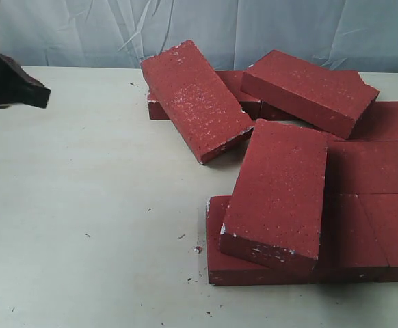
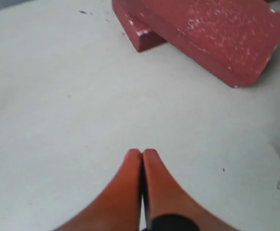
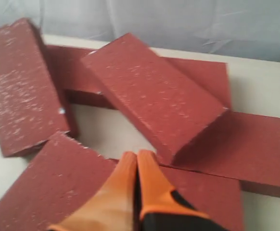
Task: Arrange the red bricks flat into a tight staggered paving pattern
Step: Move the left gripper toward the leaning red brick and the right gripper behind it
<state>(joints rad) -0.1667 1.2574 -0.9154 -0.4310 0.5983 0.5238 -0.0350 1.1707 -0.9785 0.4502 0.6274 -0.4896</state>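
Bricks (image 1: 277, 191) are piled crooked by the bench's (image 1: 83, 205) right edge. Leaning ones could be knocked over by left hand (image 2: 142, 153) or right hand (image 3: 136, 155), both pressed together.

My left gripper (image 2: 142, 153), orange fingers (image 2: 123, 185) pressed together, is over the pale table (image 2: 58, 96); beyond it I see the upper red brick (image 2: 217, 33) lying across the lower red brick (image 2: 136, 32).

Rough, grainy, matt red bricks (image 1: 279, 188)
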